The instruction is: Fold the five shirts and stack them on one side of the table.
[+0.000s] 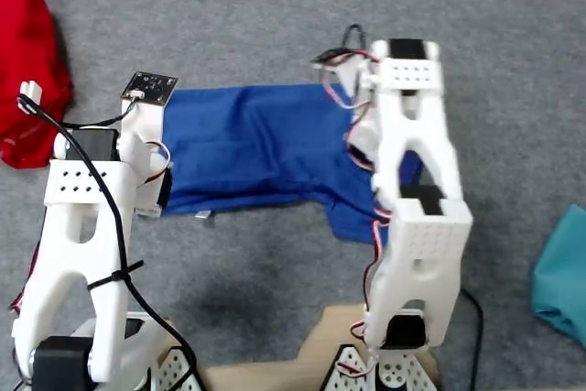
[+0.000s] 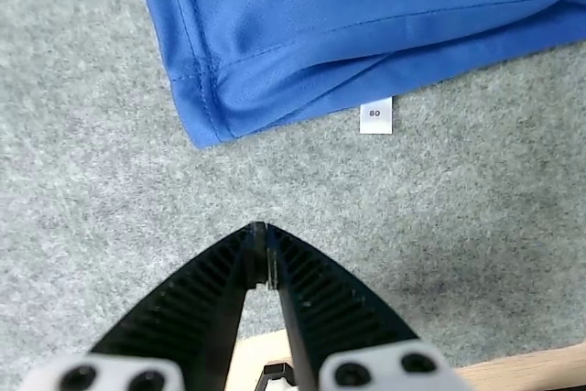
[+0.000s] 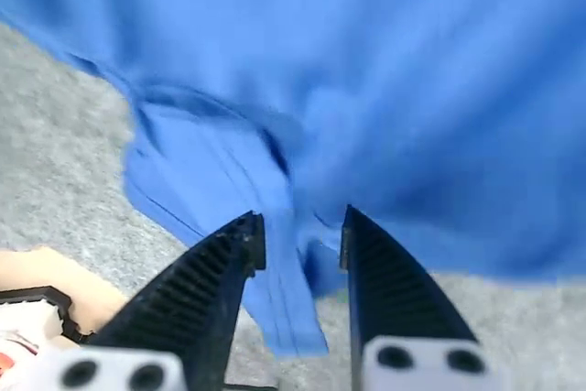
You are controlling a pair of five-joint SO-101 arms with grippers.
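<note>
Left hand [image 2: 264, 232]: closed, the two black jaws meeting at their tips, with nothing between them. It hangs over bare grey tabletop [image 1: 275, 25]. In the left wrist view one hemmed corner of the blue shirt [image 1: 256, 148] lies just ahead of the tips without touching them. A small white label [image 2: 375, 116] sticks out from under the shirt's edge near that corner.

Right hand [image 3: 298, 235]: open, the jaws standing apart and gripping nothing. It is positioned over the blue shirt, above a bunched fold of cloth. Whether the tips touch the fabric cannot be told.

In the high view the blue shirt lies folded in half lengthwise across the middle of the tabletop. The left hand sits at the shirt's 8 o'clock corner. The right arm crosses the shirt's 3 o'clock end, where a sleeve trails toward 5 o'clock.

A red shirt [image 1: 27, 70] lies heaped at the tabletop's 10 o'clock edge, well apart from the blue shirt. A teal shirt [image 1: 563, 272] lies at the 4 o'clock edge, also well apart.
</note>
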